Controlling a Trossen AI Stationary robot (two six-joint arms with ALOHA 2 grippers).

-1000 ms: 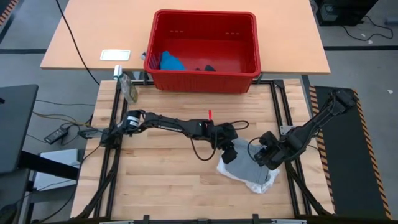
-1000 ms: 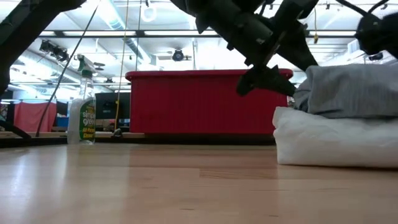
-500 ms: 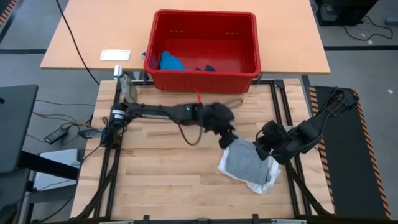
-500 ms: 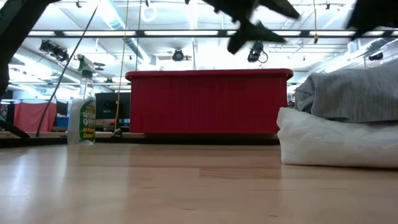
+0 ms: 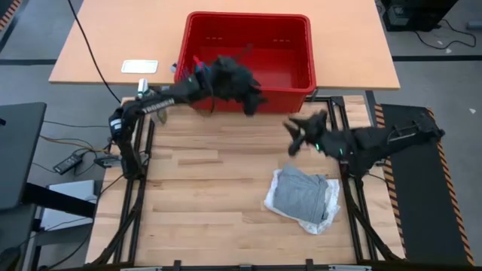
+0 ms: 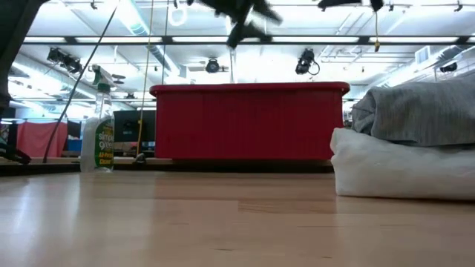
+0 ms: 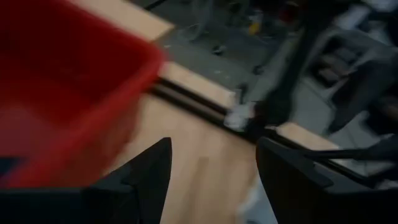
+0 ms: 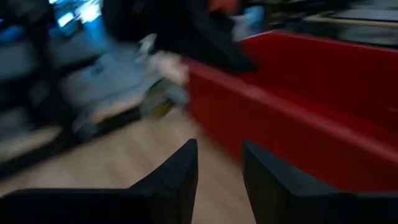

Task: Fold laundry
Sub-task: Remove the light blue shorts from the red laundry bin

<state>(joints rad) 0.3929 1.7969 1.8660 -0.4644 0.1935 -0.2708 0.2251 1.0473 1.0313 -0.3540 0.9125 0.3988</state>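
Note:
A folded grey garment point(image 5: 300, 194) lies on top of a white lacy garment point(image 5: 316, 220) at the table's near right. The low view shows this stack with the grey piece point(image 6: 415, 111) above the white piece point(image 6: 401, 172). My left gripper point(image 5: 252, 102) hangs open and empty over the near wall of the red basket point(image 5: 301, 92), and its arm hides the laundry inside. My right gripper point(image 5: 292, 135) is raised above the table between the basket and the stack, open, with nothing between its fingers point(image 8: 186, 163).
A spray bottle point(image 5: 154, 105) stands at the table's far left corner and also shows in the low view point(image 6: 98, 141). A white card point(image 5: 140, 66) lies on the far table beside the basket. Bare wood stretches left of the stack.
My left gripper has risen off the grey garment and swung toward the far edge, up to the red basket. My right gripper has lifted away from the stack toward the far edge and tipped from pointing down to nearly level. The folded stack stays where it was.

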